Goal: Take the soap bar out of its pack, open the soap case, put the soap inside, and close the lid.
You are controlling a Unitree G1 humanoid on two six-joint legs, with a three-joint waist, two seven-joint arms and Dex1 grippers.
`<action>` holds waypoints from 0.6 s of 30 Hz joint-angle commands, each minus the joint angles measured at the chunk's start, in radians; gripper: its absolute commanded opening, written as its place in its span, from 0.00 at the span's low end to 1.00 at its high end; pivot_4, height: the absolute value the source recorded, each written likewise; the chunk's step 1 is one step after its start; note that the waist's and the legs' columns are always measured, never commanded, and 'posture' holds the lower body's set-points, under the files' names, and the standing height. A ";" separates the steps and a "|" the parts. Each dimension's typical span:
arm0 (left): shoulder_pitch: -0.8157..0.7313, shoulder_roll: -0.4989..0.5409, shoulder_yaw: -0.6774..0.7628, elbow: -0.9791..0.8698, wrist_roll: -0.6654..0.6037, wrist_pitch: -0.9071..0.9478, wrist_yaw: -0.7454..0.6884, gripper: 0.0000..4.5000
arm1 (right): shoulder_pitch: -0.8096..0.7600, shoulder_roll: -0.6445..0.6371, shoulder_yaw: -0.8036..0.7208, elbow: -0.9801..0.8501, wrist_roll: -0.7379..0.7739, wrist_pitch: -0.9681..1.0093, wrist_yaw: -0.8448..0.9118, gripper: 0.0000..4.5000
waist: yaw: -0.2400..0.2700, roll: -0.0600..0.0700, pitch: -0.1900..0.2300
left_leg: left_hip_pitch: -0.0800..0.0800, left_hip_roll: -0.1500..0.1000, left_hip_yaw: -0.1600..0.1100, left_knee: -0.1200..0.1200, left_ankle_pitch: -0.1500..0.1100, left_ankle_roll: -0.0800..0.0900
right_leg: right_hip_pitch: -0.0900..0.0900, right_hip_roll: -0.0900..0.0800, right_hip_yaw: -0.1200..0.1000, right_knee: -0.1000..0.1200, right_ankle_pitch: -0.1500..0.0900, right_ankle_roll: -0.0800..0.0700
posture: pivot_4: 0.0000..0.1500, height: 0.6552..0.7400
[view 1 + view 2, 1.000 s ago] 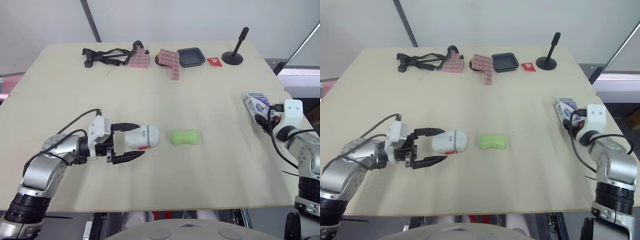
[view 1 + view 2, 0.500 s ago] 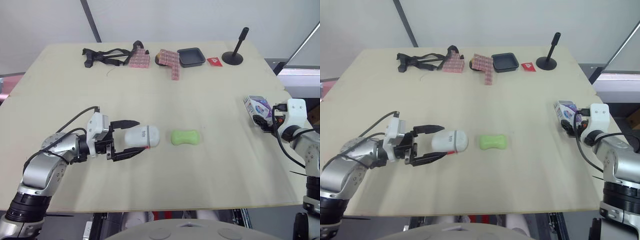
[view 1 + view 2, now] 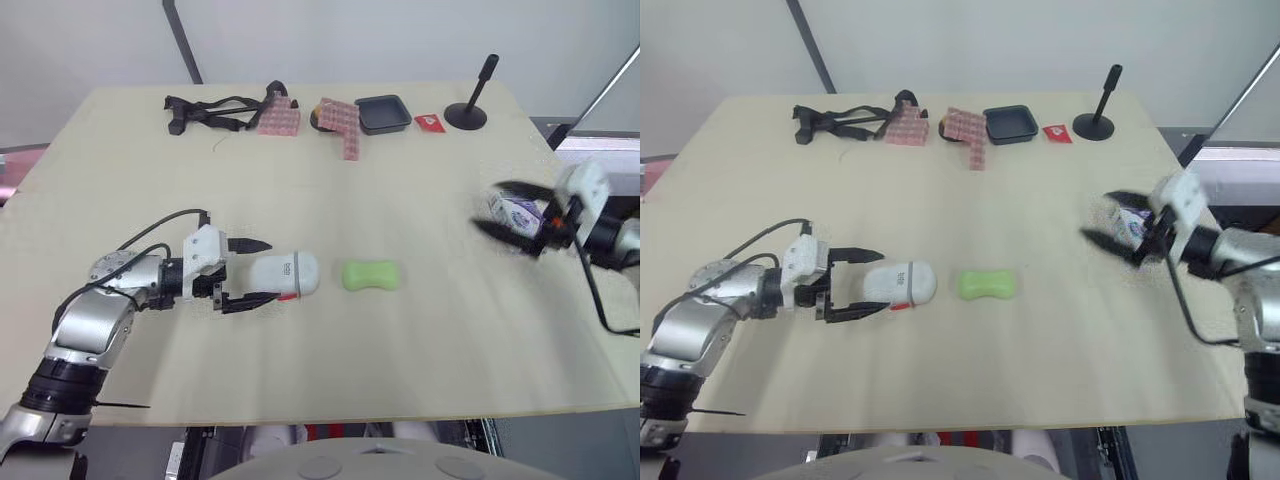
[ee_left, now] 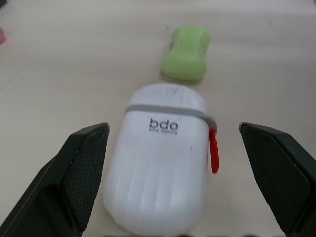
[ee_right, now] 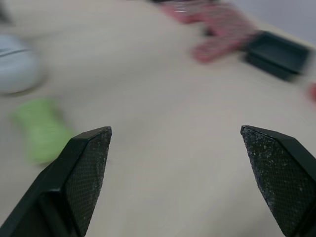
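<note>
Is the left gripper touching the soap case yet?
Apart. The left wrist view shows bare table on both sides between the open left gripper fingers and the white soap case.

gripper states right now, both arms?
Left gripper: open, fingers either side of the soap case, not gripping.
Right gripper: open, empty.

At the far edge of the pale wooden table stands a row of things: a black strap bundle, two pink checkered pieces – the second touching a black tray – then a small red packet and a black upright stand.
</note>
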 commanded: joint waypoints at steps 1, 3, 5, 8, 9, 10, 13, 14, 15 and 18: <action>-0.042 0.011 -0.032 0.030 0.055 -0.046 -0.015 1.00 | 0.051 -0.011 0.059 -0.023 0.004 -0.157 0.172 1.00 | -0.002 0.000 0.000 | -0.001 0.000 0.000 0.001 0.000 0.000 | 0.000 -0.001 -0.001 0.000 0.000 0.000 | 1.00 1.00; -0.066 0.000 -0.048 0.056 0.085 -0.073 -0.009 1.00 | 0.075 -0.001 0.095 0.007 -0.007 -0.235 0.231 1.00 | -0.007 0.000 0.000 | -0.002 -0.001 0.000 0.001 0.001 0.001 | -0.002 -0.002 0.000 0.001 0.000 0.000 | 1.00 1.00; -0.084 -0.007 -0.057 0.073 0.103 -0.087 0.000 1.00 | 0.087 -0.002 0.122 0.035 -0.020 -0.299 0.274 1.00 | -0.013 0.000 0.000 | -0.002 -0.001 0.000 0.002 0.001 0.001 | -0.002 -0.004 0.000 0.000 0.000 0.000 | 1.00 1.00; -0.096 -0.016 -0.068 0.081 0.127 -0.103 0.011 1.00 | 0.084 0.007 0.135 0.047 -0.005 -0.320 0.287 1.00 | -0.018 0.000 0.000 | -0.003 0.000 0.000 0.002 0.001 0.002 | -0.003 -0.005 0.000 0.001 0.000 -0.001 | 1.00 1.00; -0.096 -0.014 -0.072 0.082 0.137 -0.110 0.013 1.00 | 0.081 0.010 0.136 0.042 0.002 -0.312 0.279 1.00 | -0.019 0.000 0.000 | -0.003 0.000 0.000 0.002 0.001 0.002 | -0.003 -0.005 0.000 0.001 0.000 -0.001 | 1.00 1.00; -0.095 -0.013 -0.076 0.083 0.145 -0.118 0.014 1.00 | 0.079 0.013 0.137 0.036 0.007 -0.305 0.270 1.00 | -0.019 0.000 0.000 | -0.003 0.000 0.000 0.002 0.001 0.002 | -0.002 -0.004 0.000 0.002 0.000 -0.001 | 1.00 1.00; -0.089 -0.013 -0.086 0.089 0.162 -0.140 0.020 1.00 | 0.081 0.021 0.140 0.023 0.010 -0.291 0.251 1.00 | -0.016 0.000 0.000 | -0.004 0.000 0.000 0.002 0.001 0.002 | -0.002 -0.001 0.000 0.003 0.000 0.000 | 1.00 1.00; -0.088 -0.013 -0.090 0.092 0.168 -0.147 0.022 1.00 | 0.081 0.024 0.142 0.024 0.008 -0.288 0.244 1.00 | -0.015 0.000 0.000 | -0.004 0.000 0.000 0.002 0.001 0.002 | -0.002 -0.001 0.000 0.002 0.000 0.000 | 1.00 1.00; -0.086 -0.013 -0.093 0.094 0.174 -0.152 0.023 1.00 | 0.082 0.027 0.143 0.027 0.005 -0.290 0.241 1.00 | -0.013 0.000 0.000 | -0.004 0.000 0.000 0.002 0.001 0.002 | -0.002 -0.001 0.000 0.002 0.000 0.000 | 1.00 1.00; -0.086 -0.011 -0.111 0.105 0.204 -0.169 0.028 1.00 | 0.080 0.035 0.144 0.047 -0.002 -0.298 0.230 1.00 | -0.006 0.000 0.000 | -0.004 0.000 0.000 0.003 0.001 0.002 | -0.002 -0.001 0.000 0.002 0.000 0.000 | 1.00 1.00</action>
